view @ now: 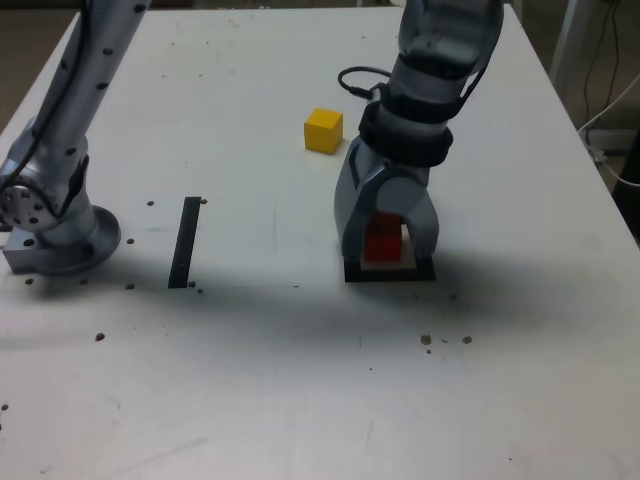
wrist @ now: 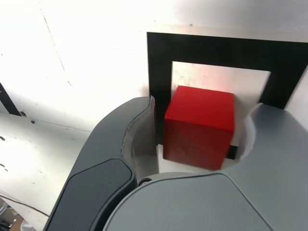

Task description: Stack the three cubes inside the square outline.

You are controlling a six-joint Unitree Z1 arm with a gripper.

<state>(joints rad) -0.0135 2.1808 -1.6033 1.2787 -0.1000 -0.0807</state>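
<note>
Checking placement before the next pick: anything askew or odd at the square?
Nothing damaged or spilled. The red cube sits aligned with the square outline, its edges parallel to the tape, and overlaps the inner edge of the frame. Green cube isn't visible in either view.

The red cube sits upright inside the black square outline, between the claw's jaws; the yellow cube lies well apart behind the claw.
</note>
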